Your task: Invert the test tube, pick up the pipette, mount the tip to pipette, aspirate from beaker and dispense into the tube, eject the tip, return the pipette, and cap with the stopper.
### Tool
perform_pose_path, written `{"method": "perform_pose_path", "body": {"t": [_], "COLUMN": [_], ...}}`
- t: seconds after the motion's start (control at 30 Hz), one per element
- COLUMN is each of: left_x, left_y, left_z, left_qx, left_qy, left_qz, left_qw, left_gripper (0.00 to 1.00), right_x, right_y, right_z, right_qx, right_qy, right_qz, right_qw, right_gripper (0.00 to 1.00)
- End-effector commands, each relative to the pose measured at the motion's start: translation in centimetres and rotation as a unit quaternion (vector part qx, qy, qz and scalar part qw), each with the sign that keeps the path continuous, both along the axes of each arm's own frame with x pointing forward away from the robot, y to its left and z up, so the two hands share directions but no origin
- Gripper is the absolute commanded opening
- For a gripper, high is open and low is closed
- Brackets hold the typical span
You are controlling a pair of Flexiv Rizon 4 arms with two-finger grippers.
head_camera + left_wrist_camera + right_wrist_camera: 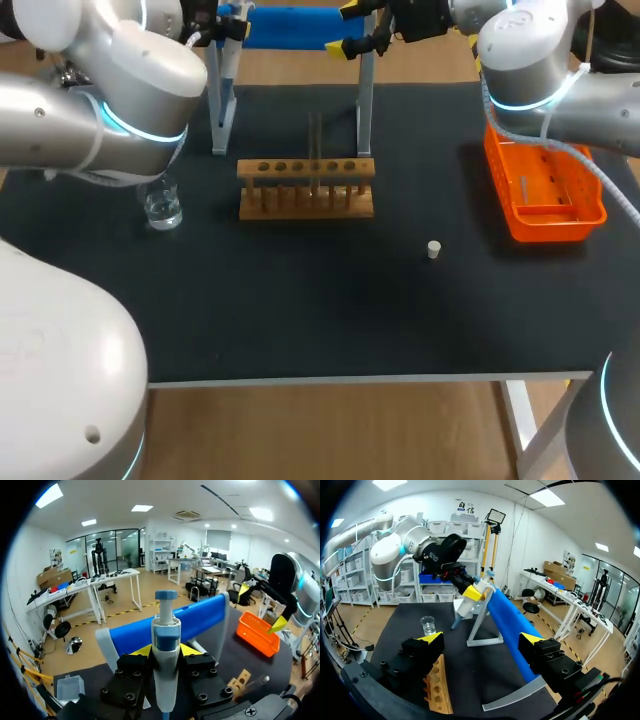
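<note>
The black worktop (300,310) carries a wooden rack (305,203) near its middle, with 1 thin test tube (315,150) standing upright in it. A clear beaker (162,208) stands to the rack's left, partly under the left arm. A small pale stopper (434,250) lies alone on the bare mat to the rack's right. An orange tray (548,228) sits by the right edge. At the back stands the blue-topped pipette stand (365,95).

The left end effector (165,651) is at the stand's left end, its 2 yellow fingertips (143,650) pressed against either side of the pipette (165,630), gripping it upright. The right end effector (482,639) hangs by the stand's right end with its 2 fingers spread wide, holding and touching nothing.
</note>
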State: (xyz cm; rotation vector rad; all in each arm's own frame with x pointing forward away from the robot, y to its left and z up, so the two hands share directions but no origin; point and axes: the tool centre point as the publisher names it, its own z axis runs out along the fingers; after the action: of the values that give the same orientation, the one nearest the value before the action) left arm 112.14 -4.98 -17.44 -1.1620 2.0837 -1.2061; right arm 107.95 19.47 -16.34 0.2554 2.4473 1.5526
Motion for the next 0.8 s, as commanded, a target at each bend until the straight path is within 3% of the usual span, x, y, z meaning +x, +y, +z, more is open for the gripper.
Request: {"method": "perform_pose_path", "body": {"t": [0.03, 0.8], "left_x": [0.5, 2.3], "left_y": [-0.2, 0.0], "left_z": [0.2, -0.1], "left_qx": [0.011, 0.032], "left_qy": [0.013, 0.042], "left_qz": [0.007, 0.036], "left_qw": [1.000, 0.998], "left_gripper": [0.00, 0.00], "right_x": [0.0, 0.0], "right_y": [0.0, 0.0], "right_z": [0.1, 0.1], "right_qx": [-0.002, -0.002], "right_qy": [0.001, 0.001], "right_qz": [0.001, 0.001], "right_qw": [1.000, 1.000], "right_gripper": [1.00, 1.00]}}
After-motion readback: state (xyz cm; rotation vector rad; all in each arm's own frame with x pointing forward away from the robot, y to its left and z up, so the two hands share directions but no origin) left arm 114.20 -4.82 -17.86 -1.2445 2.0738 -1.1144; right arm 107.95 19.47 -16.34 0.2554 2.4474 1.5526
